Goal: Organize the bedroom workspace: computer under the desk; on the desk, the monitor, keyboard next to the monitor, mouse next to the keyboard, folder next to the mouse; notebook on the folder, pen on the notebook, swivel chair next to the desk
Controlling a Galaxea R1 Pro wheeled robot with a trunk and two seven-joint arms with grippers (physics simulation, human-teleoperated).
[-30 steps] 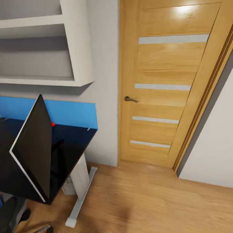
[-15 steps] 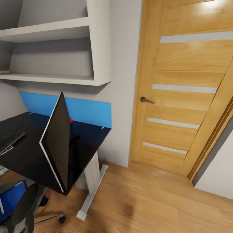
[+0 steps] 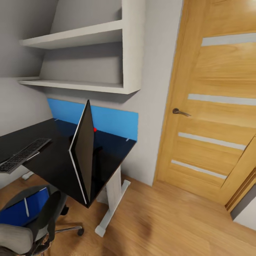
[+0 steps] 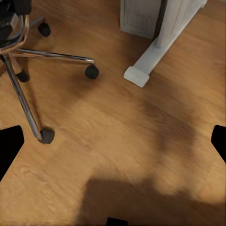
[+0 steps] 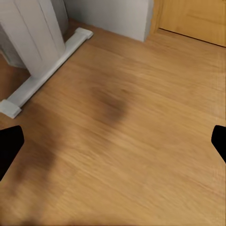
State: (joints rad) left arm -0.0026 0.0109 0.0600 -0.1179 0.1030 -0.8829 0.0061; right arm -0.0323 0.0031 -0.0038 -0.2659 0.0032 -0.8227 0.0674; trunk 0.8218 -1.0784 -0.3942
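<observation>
Robot in approach. Monitor (image 3: pixel 82 156) and keyboard (image 3: pixel 22 155) on bench (image 3: pixel 53 160); folder (image 3: pixel 17 211) on swivel chair (image 3: pixel 32 224) beside it. Both jaws spread, empty. Next: reach folder.

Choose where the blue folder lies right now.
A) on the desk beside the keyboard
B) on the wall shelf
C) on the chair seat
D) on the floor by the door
C: the folder lies flat on the chair seat, below the desk edge.
</observation>
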